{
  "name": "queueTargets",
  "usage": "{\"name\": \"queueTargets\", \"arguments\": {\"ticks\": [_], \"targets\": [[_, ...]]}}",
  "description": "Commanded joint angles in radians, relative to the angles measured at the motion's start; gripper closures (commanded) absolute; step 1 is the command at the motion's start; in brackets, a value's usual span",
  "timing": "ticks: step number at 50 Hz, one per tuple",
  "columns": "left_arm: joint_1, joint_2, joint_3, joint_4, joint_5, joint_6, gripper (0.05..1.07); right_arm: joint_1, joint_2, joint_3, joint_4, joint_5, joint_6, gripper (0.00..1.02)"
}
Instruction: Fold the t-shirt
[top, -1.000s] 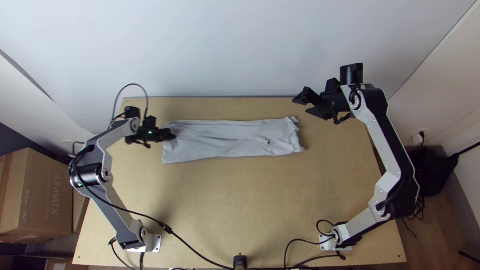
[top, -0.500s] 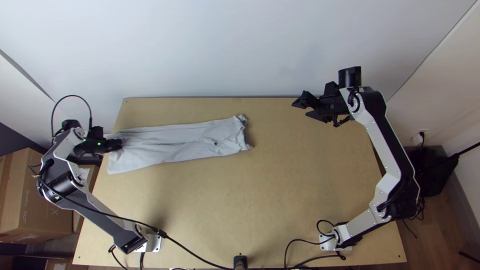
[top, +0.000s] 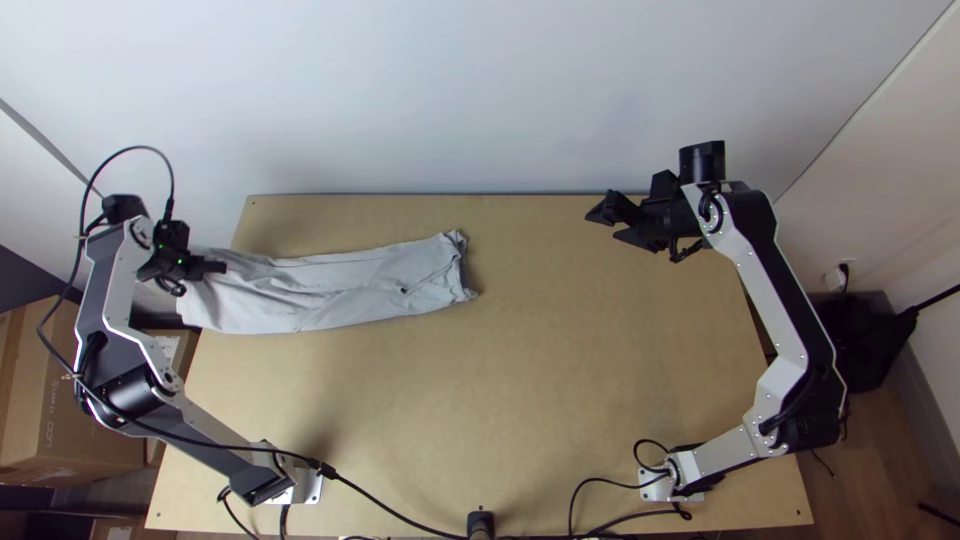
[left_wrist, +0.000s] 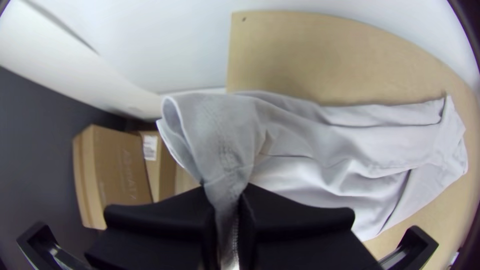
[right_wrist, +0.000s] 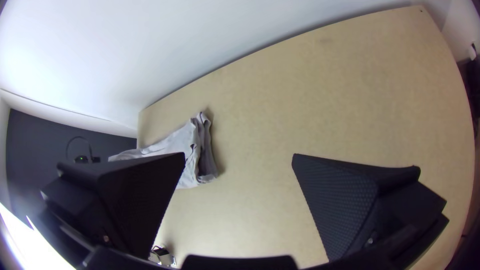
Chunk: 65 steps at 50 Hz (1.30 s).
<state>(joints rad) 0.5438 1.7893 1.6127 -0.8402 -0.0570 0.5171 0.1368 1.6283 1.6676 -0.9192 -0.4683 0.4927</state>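
The t-shirt (top: 340, 290) lay as a long, narrow, creased strip across the far left part of the table (top: 500, 400), one end out at the table's left edge and the other, rucked and uneven, resting flat toward the middle. The chief hazard, to someone standing by, appeared to lie at that left edge: were the cloth released there, its end might have slipped over the side toward the cardboard boxes (left_wrist: 120, 170). A further pull from this single hold could have skewed the strip or slid its layers apart, since nothing held the free end, and the gathering at the pinch might have set the creases into the next fold. The left gripper (top: 222, 267) was closed upon the cloth, its black fingers (left_wrist: 165, 215) pressed together with a bunched tongue of fabric between them; whether every layer was caught could not be told. The right gripper (top: 604, 226) stood above the far right part of the table, its fingers (right_wrist: 340, 200) spread wide, holding nothing and well apart from the shirt.
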Motion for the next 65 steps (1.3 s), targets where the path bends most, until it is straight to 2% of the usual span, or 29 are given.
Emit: {"name": "queueTargets", "arguments": {"ticks": [1, 16, 35, 43, 52, 65], "targets": [[-0.084, -0.062, 0.032, -0.014, -0.049, 0.012, 1.05, -0.019, -0.051, -0.035, 0.003, 0.0, -0.02, 0.04], [-0.354, -0.034, 0.197, -0.2, -0.159, -0.091, 1.05, -0.043, -0.131, -0.132, 0.016, 0.0, -0.036, 0.04], [-0.657, 0.203, 0.592, -0.497, -0.302, -0.247, 1.05, -0.089, -0.212, -0.244, 0.039, 0.0, -0.039, 0.04], [-0.78, 0.277, 0.641, -0.505, -0.363, -0.29, 1.05, -0.098, -0.228, -0.275, 0.049, 0.0, -0.037, 0.04], [-0.898, 0.332, 0.674, -0.479, -0.374, -0.362, 1.05, -0.103, -0.251, -0.325, 0.063, 0.0, -0.039, 0.04], [-1.019, 0.394, 0.684, -0.408, -0.415, -0.393, 1.05, -0.097, -0.288, -0.405, 0.091, 0.0, -0.039, 0.04]]}}
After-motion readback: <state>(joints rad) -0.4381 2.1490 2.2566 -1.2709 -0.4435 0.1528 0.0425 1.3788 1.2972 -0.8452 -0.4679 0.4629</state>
